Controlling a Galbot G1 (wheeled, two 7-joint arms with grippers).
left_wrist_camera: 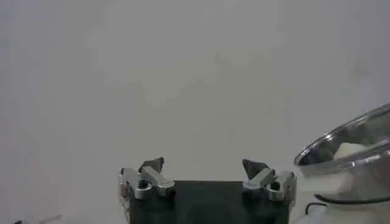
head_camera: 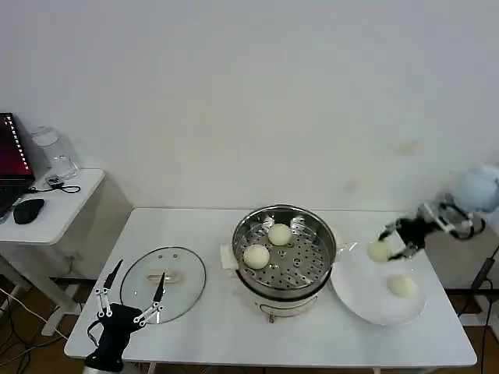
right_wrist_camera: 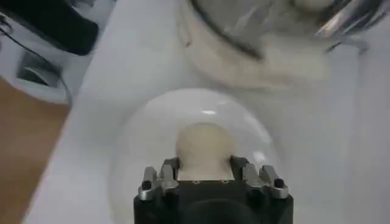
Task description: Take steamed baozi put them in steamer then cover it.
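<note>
I count four baozi. Two sit on the perforated tray inside the steamer: one baozi toward the back, another baozi nearer the steamer's left side, the pair close but apart. A third baozi lies on the white plate, which sits on the tabletop just right of the steamer. The fourth baozi is up off the plate, gripped in my right pincer; in the right wrist view that bun sits between the two fingers, which press against its sides, with the plate below it and the steamer's base beyond. The held bun hangs over the plate.

Steamer stands mid-tabletop, uncovered. The glass lid lies flat on the tabletop well to the steamer's left, handle up.

My left pincer waits at the tabletop's near left corner, fingers spread wide, tips high above the tabletop. From the left wrist view the pincer shows both tips far apart, with the steamer's rim off to one side.
</note>
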